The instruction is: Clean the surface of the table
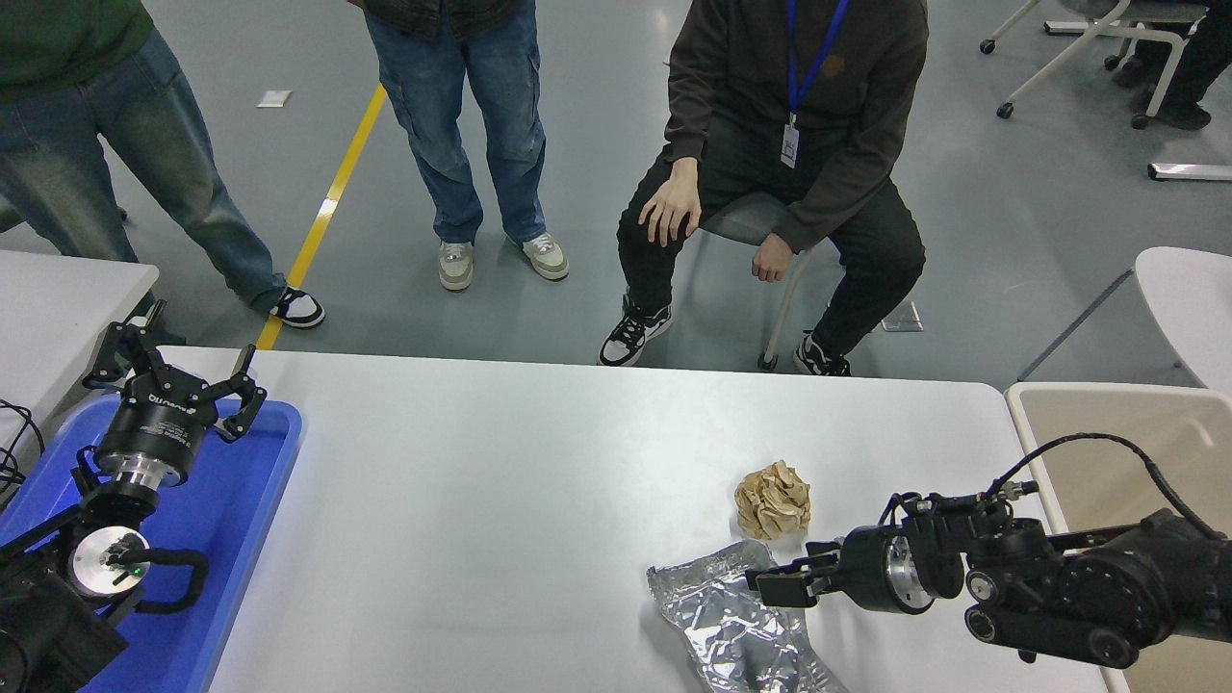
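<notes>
Near the table surface's (500, 500) front edge, right of centre, a crumpled silver foil bag (736, 626) lies under the right gripper (778, 583), whose fingers look spread and empty. Just beyond sits a crumpled brown paper ball (773, 499). Neither is cleared yet. Over the blue tray (241, 539) at the left edge, the left gripper (173, 380) hangs parked, splayed.

Blue plastic tray (252, 510) at the desk's left edge. Crumpled brown paper ball (773, 499) lies right of centre; a crinkled silver foil bag (733, 621) lies just beside it, at the near edge. Seated person (789, 144) and two standing persons beyond the far edge.
</notes>
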